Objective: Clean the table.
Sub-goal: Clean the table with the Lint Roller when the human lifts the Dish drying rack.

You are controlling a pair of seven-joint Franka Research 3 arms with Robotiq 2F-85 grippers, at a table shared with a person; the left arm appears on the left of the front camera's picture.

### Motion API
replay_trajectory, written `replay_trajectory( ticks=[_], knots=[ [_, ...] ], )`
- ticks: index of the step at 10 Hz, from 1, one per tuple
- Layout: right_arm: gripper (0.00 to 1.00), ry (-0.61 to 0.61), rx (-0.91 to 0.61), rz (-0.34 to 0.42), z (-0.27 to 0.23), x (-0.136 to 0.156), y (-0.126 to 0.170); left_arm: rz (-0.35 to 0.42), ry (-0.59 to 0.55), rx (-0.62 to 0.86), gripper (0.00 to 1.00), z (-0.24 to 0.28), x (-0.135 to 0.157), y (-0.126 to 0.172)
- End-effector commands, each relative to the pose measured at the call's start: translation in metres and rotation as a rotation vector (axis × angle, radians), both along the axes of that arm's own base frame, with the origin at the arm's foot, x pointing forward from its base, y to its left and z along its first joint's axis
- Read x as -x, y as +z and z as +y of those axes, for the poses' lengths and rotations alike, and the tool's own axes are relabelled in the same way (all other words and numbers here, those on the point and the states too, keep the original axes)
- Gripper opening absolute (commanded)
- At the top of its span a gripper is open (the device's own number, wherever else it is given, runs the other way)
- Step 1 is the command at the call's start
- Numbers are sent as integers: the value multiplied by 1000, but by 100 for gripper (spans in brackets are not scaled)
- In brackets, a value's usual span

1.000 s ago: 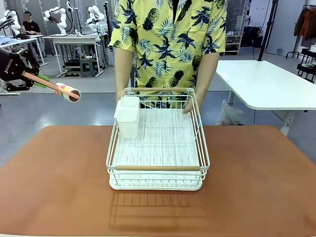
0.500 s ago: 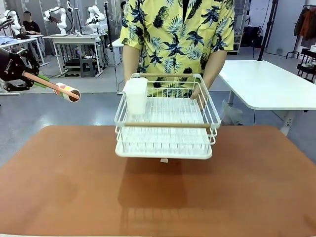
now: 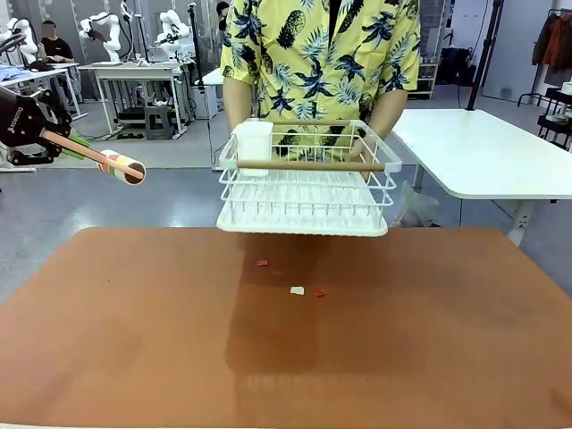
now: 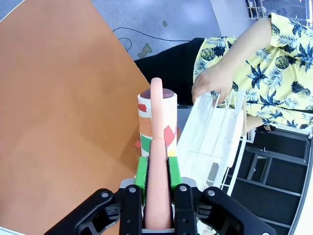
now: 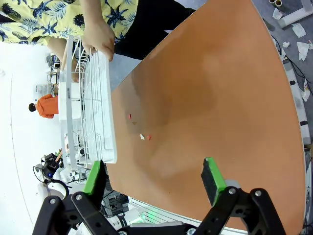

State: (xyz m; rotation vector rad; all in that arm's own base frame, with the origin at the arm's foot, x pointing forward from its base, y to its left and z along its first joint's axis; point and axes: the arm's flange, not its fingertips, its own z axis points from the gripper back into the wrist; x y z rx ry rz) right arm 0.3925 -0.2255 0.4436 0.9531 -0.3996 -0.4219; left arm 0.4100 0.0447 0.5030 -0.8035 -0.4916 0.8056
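The left pincer (image 3: 64,143) hung off the table's left side, above the floor. Its two green pads (image 4: 142,172) were pressed tight against the pink handle (image 4: 158,196) of a lint roller (image 3: 121,166), one pad on each side. In the left wrist view the handle ran straight up between the fingers to the roll (image 4: 157,122), which carried red, green and yellow paper bits stuck to its sheet. The roller touched nothing else and pointed down and toward the middle of the scene.

The right pincer (image 5: 152,176) was spread wide, its green pads (image 5: 212,174) far apart with nothing between them and nothing touching them. It hovered above the table's (image 5: 220,98) near edge.

The table (image 3: 134,340), wide and reddish-brown, filled the lower half of the front view. Three small scraps lay on it near the middle: a red one (image 3: 262,263), a white one (image 3: 297,290), and a second red one (image 3: 320,292) just beside the white.

A person (image 3: 317,54) stood at the far side and held a white wire dish rack (image 3: 304,192) in the air above the table's far edge, clear of the top. One hand (image 4: 212,83) gripped the rack's rim. A white cup holder (image 3: 253,143) sat in the rack's corner.
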Motion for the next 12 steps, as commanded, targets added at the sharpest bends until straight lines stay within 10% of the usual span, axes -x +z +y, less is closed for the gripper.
replay_trajectory(
  ticks=[1,4,5,9,12],
  knots=[
    [100,1,-10,-10,0,1,3,4,3,14,0,-1,0,3],
    [100,1,-10,-10,0,1,3,4,3,14,0,-1,0,3],
    [100,1,-10,-10,0,1,3,0,0,0,21,0,0,0],
    [100,1,-10,-10,0,1,3,104,-503,-357,21,-2,-32,72],
    [100,1,-10,-10,0,1,3,98,-808,-415,21,-33,-92,37]
  ],
)
